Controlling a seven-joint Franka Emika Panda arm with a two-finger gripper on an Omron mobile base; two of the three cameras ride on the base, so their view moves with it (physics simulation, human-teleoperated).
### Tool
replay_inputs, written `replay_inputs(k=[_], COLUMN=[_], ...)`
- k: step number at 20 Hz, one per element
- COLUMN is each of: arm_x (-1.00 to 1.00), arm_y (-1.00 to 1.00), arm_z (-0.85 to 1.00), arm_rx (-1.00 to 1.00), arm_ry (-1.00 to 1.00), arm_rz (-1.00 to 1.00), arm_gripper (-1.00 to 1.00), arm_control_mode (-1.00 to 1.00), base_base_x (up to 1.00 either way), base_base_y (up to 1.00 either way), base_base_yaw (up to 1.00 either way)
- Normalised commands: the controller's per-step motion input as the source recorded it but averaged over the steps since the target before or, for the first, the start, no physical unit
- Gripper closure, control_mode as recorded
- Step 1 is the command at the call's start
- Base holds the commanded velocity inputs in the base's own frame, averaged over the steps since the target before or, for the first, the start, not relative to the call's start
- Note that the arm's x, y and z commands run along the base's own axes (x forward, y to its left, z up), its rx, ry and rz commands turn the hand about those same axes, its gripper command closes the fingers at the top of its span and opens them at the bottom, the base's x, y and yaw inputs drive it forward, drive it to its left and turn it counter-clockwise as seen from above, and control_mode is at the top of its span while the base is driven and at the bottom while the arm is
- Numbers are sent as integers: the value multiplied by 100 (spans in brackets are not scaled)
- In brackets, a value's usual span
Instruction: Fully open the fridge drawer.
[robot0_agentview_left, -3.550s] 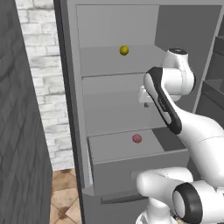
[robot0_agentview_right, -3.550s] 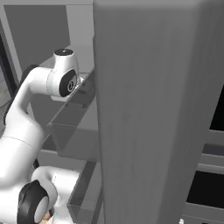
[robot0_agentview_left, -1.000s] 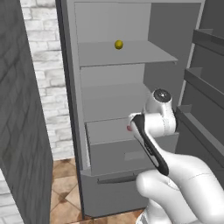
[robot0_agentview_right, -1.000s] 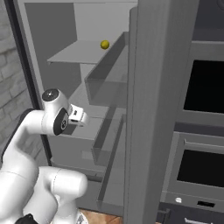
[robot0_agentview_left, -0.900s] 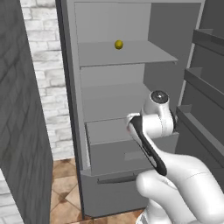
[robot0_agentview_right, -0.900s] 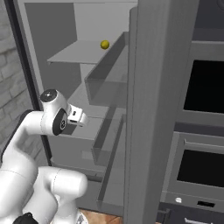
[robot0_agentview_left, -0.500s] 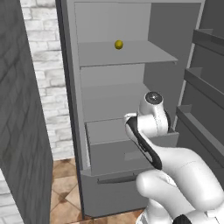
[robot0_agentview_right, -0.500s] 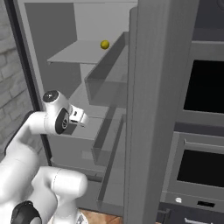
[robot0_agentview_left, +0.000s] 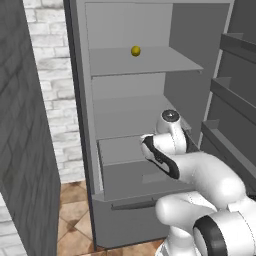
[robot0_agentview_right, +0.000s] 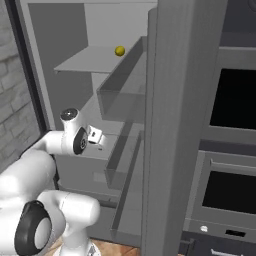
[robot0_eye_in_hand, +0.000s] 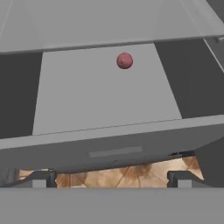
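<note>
Looking down along the hand, the fingers (robot0_eye_in_hand: 43, 179) stand wide apart at the bottom corners, holding nothing, just above the front panel of the fridge drawer (robot0_eye_in_hand: 113, 144), whose small rectangular recess (robot0_eye_in_hand: 115, 151) faces the tiled floor (robot0_eye_in_hand: 113, 176). Inside the partly pulled-out drawer lies a small red ball (robot0_eye_in_hand: 124, 61). Farther up in the fridge (robot0_agentview_left: 125, 100), a yellow ball (robot0_agentview_left: 135, 50) sits on a shelf (robot0_agentview_left: 145, 62).

Fridge (robot0_agentview_left: 80, 100): upper shelf (robot0_agentview_left: 145, 62) bearing one yellow ball (robot0_agentview_left: 135, 50). Fridge drawer (robot0_eye_in_hand: 105, 94), pulled out, holding one red ball (robot0_eye_in_hand: 124, 61).
</note>
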Motion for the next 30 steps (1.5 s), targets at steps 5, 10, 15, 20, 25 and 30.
replay_inputs(k=[5, 10, 15, 20, 25, 30], arm_x=[42, 37, 36, 30, 14, 10], arm_y=[0, 0, 0, 0, 0, 0], arm_z=[-26, -32, -29, -29, -33, -27], arm_rx=[0, 0, 0, 0, 0, 0], arm_ry=[5, 3, 3, 3, 2, 2], arm_rz=[0, 0, -1, 0, 0, -1], arm_gripper=[-100, -100, -100, -100, -100, -100], arm_control_mode=[-100, -100, -100, -100, -100, -100], base_base_x=[0, 0, 0, 0, 0, 0], base_base_y=[0, 0, 0, 0, 0, 0], base_base_yaw=[0, 0, 0, 0, 0, 0])
